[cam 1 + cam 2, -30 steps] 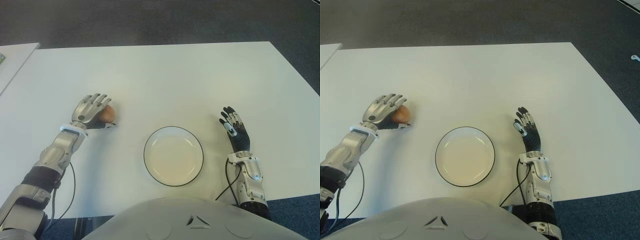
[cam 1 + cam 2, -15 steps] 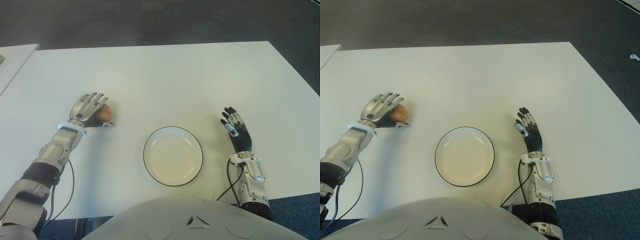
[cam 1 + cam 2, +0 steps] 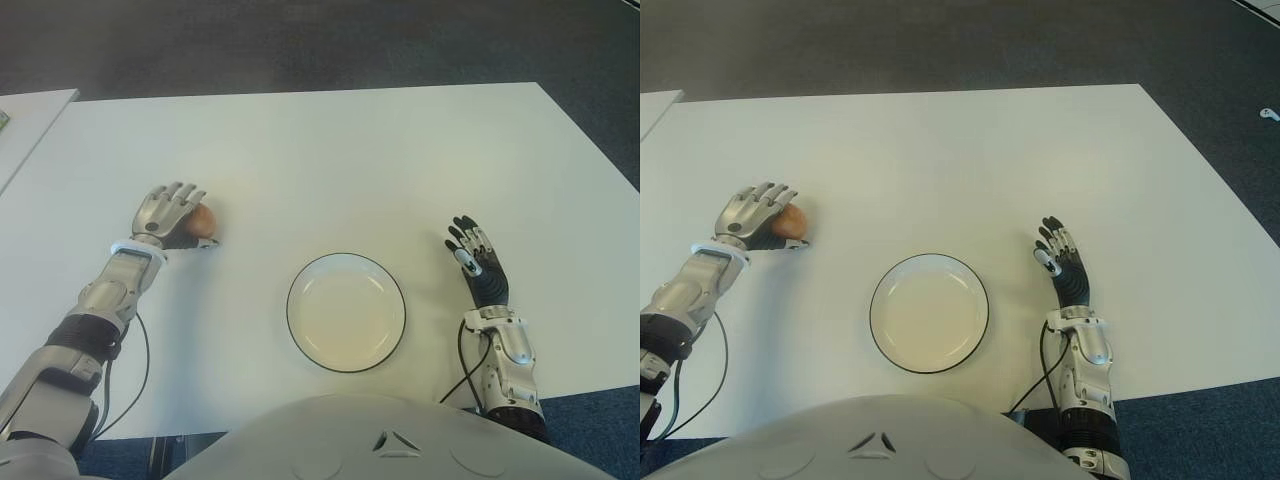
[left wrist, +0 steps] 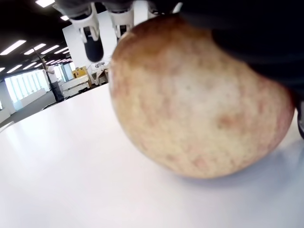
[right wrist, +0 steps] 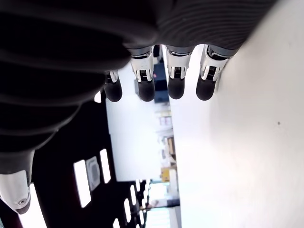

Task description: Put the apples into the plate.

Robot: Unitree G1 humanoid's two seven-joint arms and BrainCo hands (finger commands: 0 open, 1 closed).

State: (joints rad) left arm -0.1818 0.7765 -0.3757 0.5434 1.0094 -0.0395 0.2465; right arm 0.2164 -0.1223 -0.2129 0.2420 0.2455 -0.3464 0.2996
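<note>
Nearest the robot, its own pale grey torso [image 3: 400, 440] fills the lower edge of both eye views, with a black cable [image 3: 455, 370] looping up beside the right forearm. Just beyond sits the plate [image 3: 346, 312], round, white, thin dark rim, nothing in it, on the white table [image 3: 380, 160]. The right hand [image 3: 478, 265] shows at about 3 o'clock of the plate, well apart from it, palm down, fingers [image 5: 175, 80] straight and spread, holding nothing; whether it touches the tabletop cannot be told. The left hand [image 3: 172, 215] is at about 10 o'clock of the plate, well apart, draped over the single apple [image 3: 203, 219] visible. Its fingers arch over the top and far side of the fruit, loosely curved rather than clamped; the left wrist view shows fingertips [image 4: 92, 42] reaching past the apple and the apple's underside on the table, so no firm grip can be confirmed. Apple: round, mottled yellow-tan with reddish-brown blush and speckling, skin matte. Open tabletop lies between apple and plate. Farther out, the corner of a second white table [image 3: 30, 115] shows at 10 o'clock, separated by a gap. Beyond both tables lies dark grey carpet [image 3: 300, 40]; a small white object [image 3: 1267, 114] lies on it at far 2 o'clock, too small to identify.
</note>
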